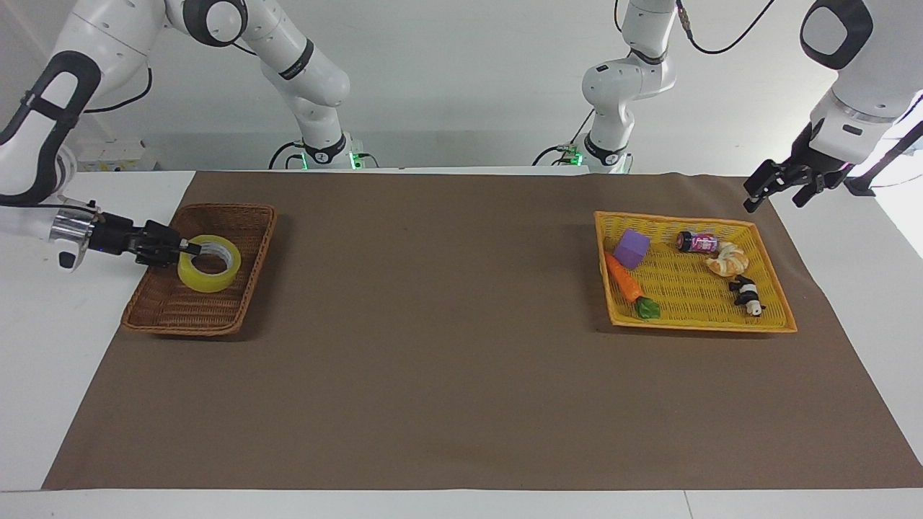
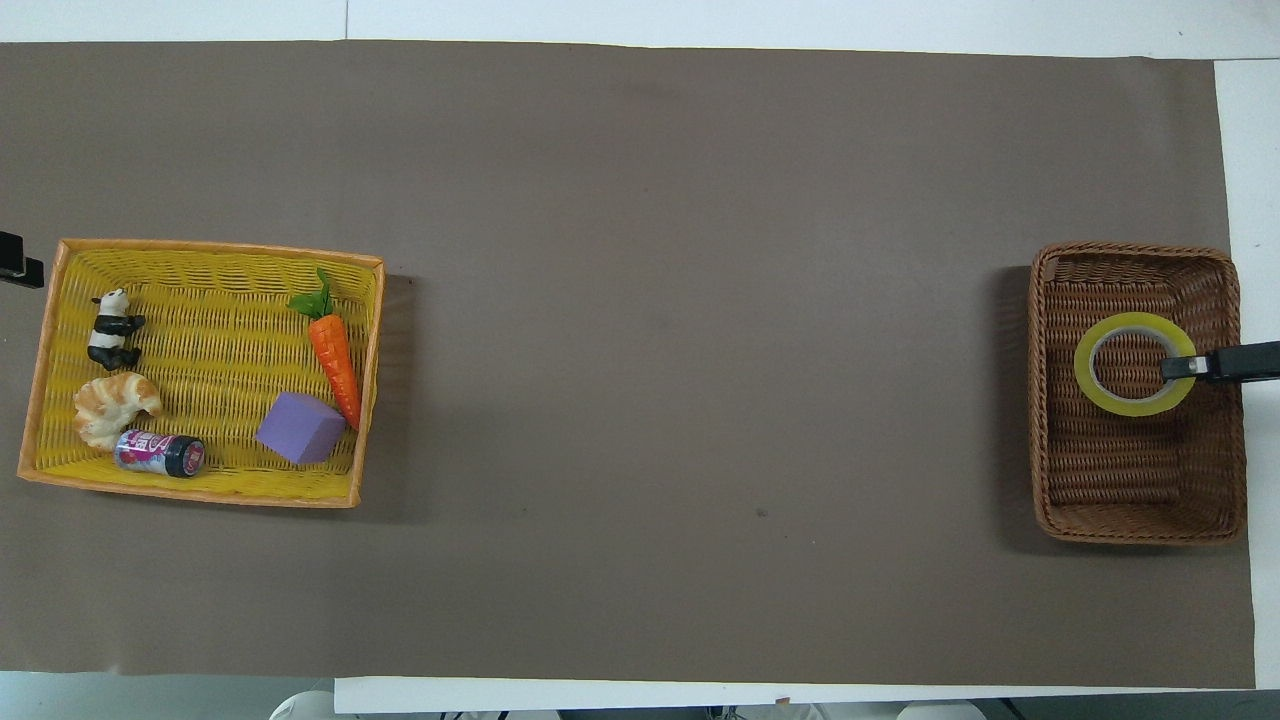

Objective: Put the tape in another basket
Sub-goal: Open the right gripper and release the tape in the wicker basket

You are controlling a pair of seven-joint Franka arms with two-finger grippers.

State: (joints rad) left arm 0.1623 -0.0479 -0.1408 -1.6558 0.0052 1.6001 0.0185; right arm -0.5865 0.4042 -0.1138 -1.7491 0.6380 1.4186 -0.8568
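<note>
While the right gripper (image 1: 189, 247) pinches the packing tape roll's (image 1: 208, 262) wall above the brown wicker basket (image 1: 238, 306), releasing comes next; the left gripper (image 1: 776, 189) waits, fingers spread.

A robot lab: two bench-mounted arms (image 1: 613, 86), plain white walls.

I have two cameras. One is high across the tabletop (image 1: 461, 404) and faces the robots, so I see both arm bases. The second is high above the table and looks steeply down. Both share the brown mat (image 2: 640, 300), the basket (image 1: 155, 317) and the yellow tray (image 2: 200, 265), half a turn apart.
</note>
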